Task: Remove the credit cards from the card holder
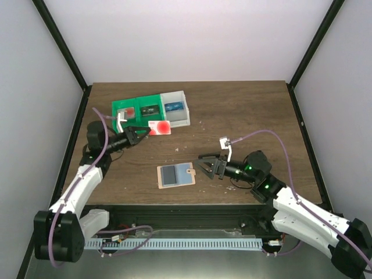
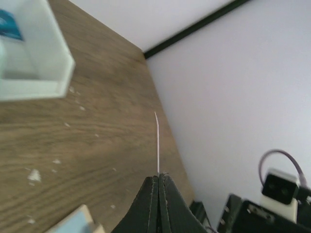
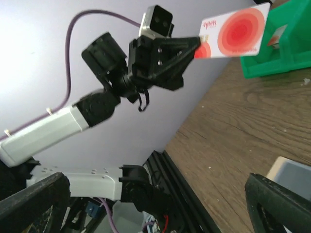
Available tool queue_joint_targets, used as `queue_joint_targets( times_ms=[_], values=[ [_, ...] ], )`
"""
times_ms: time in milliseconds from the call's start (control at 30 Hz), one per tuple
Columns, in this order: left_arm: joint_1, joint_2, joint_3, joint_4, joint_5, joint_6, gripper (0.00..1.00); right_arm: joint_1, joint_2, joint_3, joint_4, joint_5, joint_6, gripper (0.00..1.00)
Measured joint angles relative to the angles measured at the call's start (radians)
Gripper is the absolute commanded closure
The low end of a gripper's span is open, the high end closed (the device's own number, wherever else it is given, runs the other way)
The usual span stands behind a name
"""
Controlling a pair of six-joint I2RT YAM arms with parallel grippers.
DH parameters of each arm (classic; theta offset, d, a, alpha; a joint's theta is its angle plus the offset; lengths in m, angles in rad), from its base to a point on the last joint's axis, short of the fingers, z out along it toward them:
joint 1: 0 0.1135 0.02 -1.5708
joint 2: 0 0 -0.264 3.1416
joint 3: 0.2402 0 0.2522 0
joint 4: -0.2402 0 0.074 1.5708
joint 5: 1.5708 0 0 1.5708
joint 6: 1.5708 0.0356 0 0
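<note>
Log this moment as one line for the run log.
left gripper: shut on red-and-white card, near green tray | right gripper: open, empty, beside card holder | card holder: flat on table

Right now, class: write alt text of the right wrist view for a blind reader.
The left gripper pinches a red-and-white credit card by one end, in the air near a green tray. The right gripper stands open.
</note>
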Motion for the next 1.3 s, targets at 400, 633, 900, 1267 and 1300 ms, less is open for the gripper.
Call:
queue_joint_targets(
  times_ms=[400,633,900,1267,1300],
  values=[
    [0.332,0.266,0.261,-0.206,0.003,0.218,1.00,0.000,-0.055,0.095,-0.262,0.014,-0.157,0.00],
    [0.390,0.448,0.434,-0.362,-0.086,0.358,1.00,0.000,-0.082,0.127,-0.321,0.029,-0.205,0.00],
    [0.392,0.587,0.572,-0.460,-0.197,0.470,1.00,0.000,-0.082,0.127,-0.327,0.037,-0.201,0.00],
    [0.396,0.795,0.666,-0.501,-0.202,0.493,1.00,0.000,-0.070,0.127,-0.328,0.063,-0.195,0.00],
    [0.396,0.806,0.683,-0.505,-0.203,0.493,1.00,0.000,-0.069,0.127,-0.328,0.063,-0.195,0.00]
  ],
)
